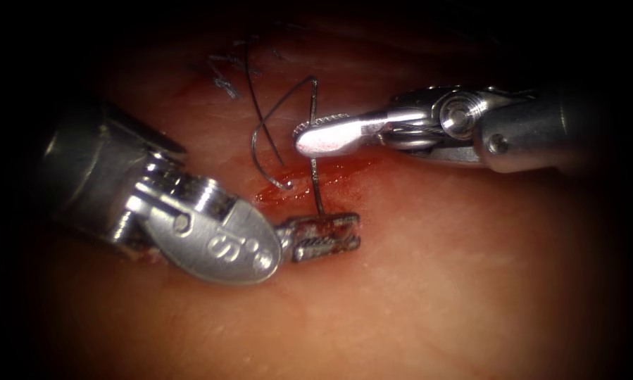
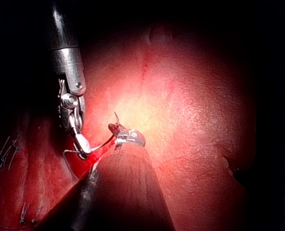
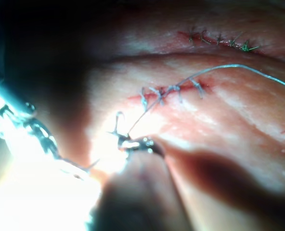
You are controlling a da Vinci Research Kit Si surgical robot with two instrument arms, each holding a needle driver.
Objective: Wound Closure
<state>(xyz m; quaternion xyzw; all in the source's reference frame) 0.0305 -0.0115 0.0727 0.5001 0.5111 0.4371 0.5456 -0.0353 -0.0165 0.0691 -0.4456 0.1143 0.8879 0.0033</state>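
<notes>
Needle held between both tools above the cut
Left pincer (image 1: 327, 236) grips the needle (image 1: 315, 141) at one end; right pincer (image 1: 323, 135) is clamped mid-curve; thread (image 1: 260, 134) loops into the tissue (image 1: 436, 267) beside red fluid (image 1: 330, 172)

Curved needle (image 1: 315, 151) upright over cut (image 1: 309, 176), thread (image 1: 260, 134) looped behind.

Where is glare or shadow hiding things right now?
Endoscope view: dark vignette at the edges; needle and left tool well lit. Left wrist view: bright hotspot on the tissue, black surround. Right wrist view: glare washes out the right tool.
</notes>
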